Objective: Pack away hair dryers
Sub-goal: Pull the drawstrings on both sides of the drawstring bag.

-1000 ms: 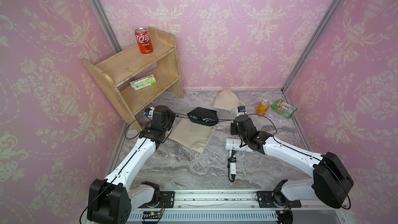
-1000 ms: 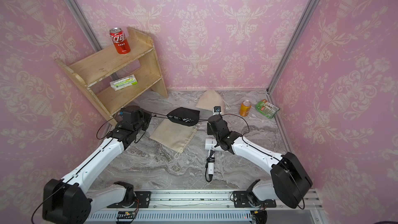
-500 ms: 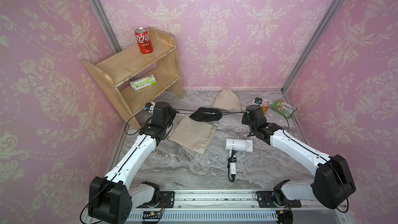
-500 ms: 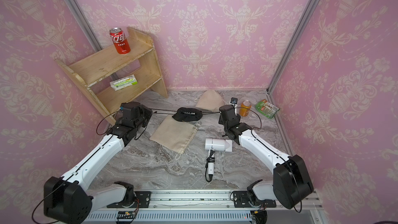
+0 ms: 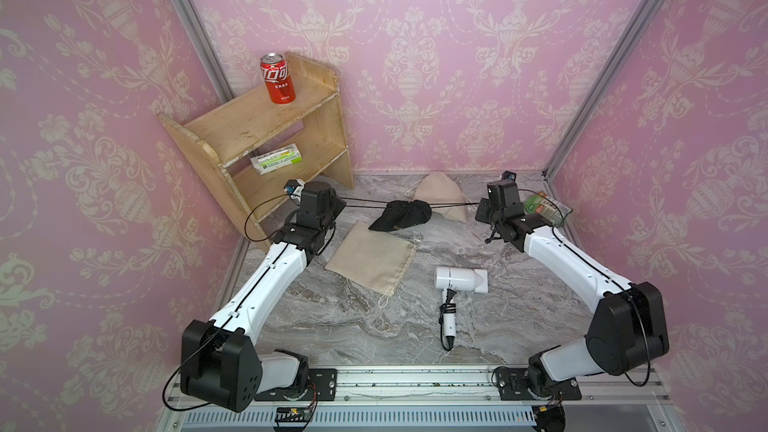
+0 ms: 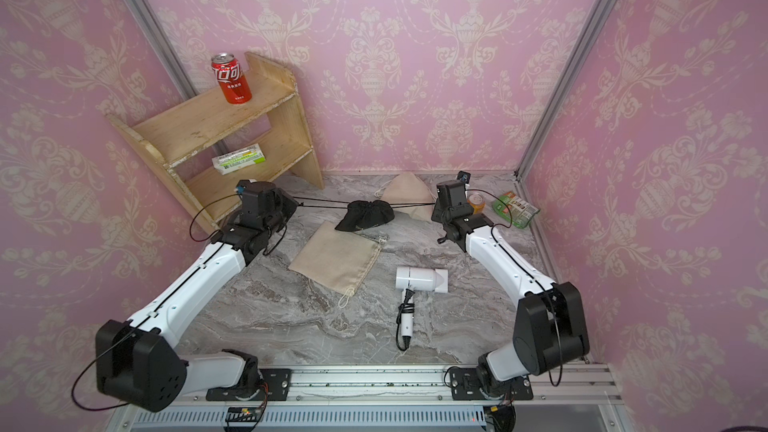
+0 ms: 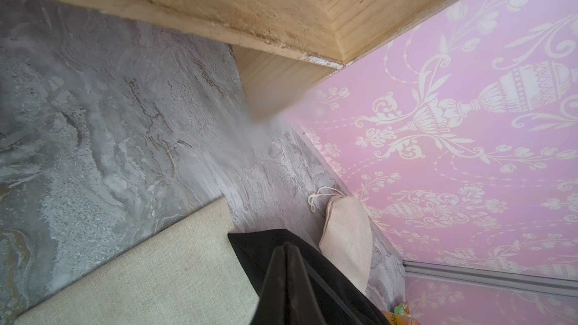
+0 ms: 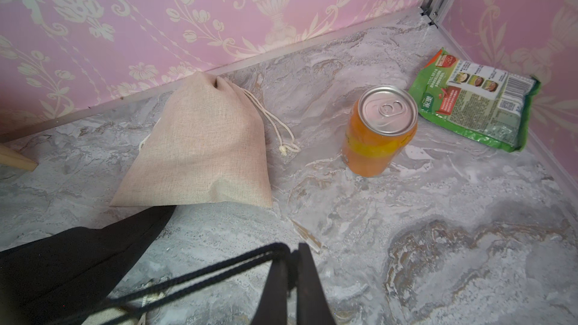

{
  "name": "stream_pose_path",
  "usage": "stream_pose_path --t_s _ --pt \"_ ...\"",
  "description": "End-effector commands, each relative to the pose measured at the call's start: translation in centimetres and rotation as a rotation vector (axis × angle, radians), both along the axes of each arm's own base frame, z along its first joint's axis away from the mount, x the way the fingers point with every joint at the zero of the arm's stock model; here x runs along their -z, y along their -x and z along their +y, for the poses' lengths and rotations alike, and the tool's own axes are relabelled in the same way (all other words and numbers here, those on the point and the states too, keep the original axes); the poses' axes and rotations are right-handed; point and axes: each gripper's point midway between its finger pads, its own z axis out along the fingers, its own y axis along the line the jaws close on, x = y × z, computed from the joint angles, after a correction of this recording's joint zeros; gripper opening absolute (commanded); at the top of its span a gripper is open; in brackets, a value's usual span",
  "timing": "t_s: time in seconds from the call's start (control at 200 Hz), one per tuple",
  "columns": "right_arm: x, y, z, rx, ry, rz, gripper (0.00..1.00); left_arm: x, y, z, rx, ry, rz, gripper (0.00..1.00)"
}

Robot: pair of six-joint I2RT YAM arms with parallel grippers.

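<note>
Crosswise, hair dryer (image 5: 459,279) nozzle points right.

In a top view, the left gripper (image 6: 294,200) and the right gripper (image 6: 435,203) each pinch the black drawstrings (image 6: 324,202), which run taut between them. The black pouch (image 6: 365,216) sits cinched at the middle of the span. On the marble table (image 6: 291,317) a flat beige pouch (image 6: 336,261) lies nearer the robot's base. A white hair dryer (image 6: 422,279) lies beside it, its bundled cord (image 6: 405,322) trailing toward the base. A filled beige pouch (image 6: 405,195) rests behind the strings.
</note>
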Motion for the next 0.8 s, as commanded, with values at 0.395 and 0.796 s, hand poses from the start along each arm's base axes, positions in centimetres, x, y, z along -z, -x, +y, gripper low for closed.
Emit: stream_pose_path --t_s 0.395,0.796 --pt "-1.3 -2.8 -4.6 0.074 0.005 0.048 0.00 -0.3 -3.5 5.0 -0.066 -0.245 0.077 0.00" --pt "-2.4 -6.9 -2.8 0.000 -0.039 0.067 0.00 -0.8 -8.2 4.0 0.061 -0.389 0.123 0.00"
